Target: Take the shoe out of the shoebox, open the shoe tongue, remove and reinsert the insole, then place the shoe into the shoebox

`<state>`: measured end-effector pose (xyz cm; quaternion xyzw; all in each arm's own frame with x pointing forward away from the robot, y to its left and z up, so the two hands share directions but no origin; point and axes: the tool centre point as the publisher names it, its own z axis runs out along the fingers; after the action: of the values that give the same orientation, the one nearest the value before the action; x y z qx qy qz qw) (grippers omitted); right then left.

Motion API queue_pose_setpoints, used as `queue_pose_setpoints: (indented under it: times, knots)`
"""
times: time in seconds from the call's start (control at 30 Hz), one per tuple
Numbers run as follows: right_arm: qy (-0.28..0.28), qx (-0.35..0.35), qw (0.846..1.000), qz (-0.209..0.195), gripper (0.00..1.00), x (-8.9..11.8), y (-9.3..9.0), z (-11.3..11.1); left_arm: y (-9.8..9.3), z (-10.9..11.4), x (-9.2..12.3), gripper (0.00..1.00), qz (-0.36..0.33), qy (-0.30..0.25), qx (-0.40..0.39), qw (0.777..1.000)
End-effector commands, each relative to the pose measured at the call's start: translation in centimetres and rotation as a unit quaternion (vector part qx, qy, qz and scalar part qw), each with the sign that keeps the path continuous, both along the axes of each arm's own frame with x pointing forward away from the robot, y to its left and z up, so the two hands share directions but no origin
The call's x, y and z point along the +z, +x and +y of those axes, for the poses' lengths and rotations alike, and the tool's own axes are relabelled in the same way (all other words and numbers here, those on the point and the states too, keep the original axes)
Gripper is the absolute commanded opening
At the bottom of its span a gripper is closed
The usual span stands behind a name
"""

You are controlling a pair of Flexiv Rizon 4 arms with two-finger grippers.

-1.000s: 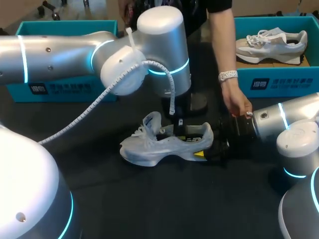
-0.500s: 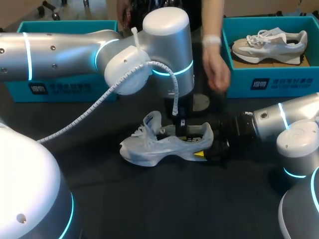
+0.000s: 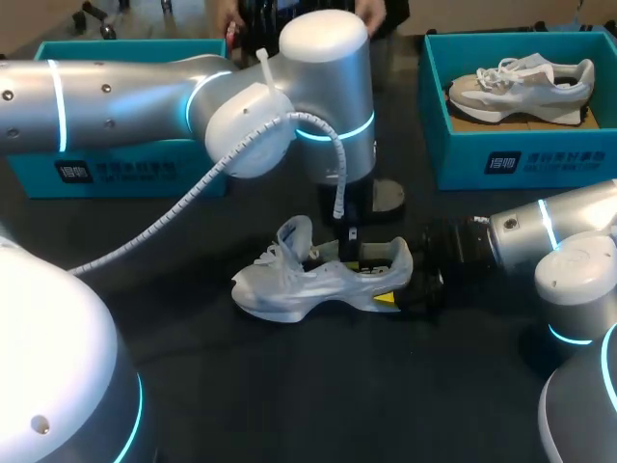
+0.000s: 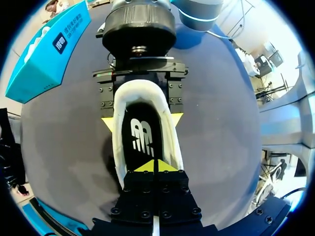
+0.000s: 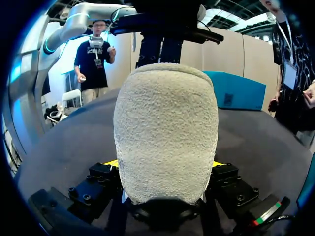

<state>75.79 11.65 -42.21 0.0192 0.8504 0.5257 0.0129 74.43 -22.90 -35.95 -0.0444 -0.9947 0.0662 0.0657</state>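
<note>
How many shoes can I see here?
2. A white shoe lies on the table; a second shoe sits in the right box. The left box might hide more.

Left arm (image 3: 145, 106): silver-grey rounded casing, glowing cyan ring at each joint, small dark screws along the link
Cable (image 3: 183, 198): white coiled sheath, run from the wrist, with a white zip tie (image 3: 258, 66) standing up at the joint cap
Right arm (image 3: 564, 241): same silver casing, cyan rings, black ribbed wrist section
Left gripper (image 4: 153, 166): black finger blocks, rows of socket screws, yellow triangular tips
Right gripper (image 5: 165, 164): black blocks with socket screws, yellow tips, round black flange
</note>
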Motion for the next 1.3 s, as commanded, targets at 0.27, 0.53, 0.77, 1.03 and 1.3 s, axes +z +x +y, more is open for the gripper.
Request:
queue_pose_setpoints:
  times: [0.27,0.53,0.77,1.03,1.3]
  knots:
    - [-0.003,0.000,1.000,0.000,0.00,-0.2,0.0,0.1,0.2,0.1,-0.4,0.00,0.022,0.000,-0.005,1.000]
    - [-0.003,0.000,1.000,0.000,0.00,-0.2,0.0,0.1,-0.1,-0.6,0.4,0.00,0.023,-0.012,-0.010,1.000]
    - [-0.003,0.000,1.000,0.000,0.00,-0.2,0.0,0.1,0.2,-1.4,-0.9,0.00,0.008,-0.003,-0.005,1.000]
    - [-0.003,0.000,1.000,0.000,0.00,-0.2,0.0,0.1,0.4,-1.2,-1.6,0.00,0.001,0.002,0.001,1.000]
    - [-0.003,0.000,1.000,0.000,0.00,-0.2,0.0,0.1,-0.3,-0.1,-1.8,0.00,0.002,0.009,-0.002,1.000]
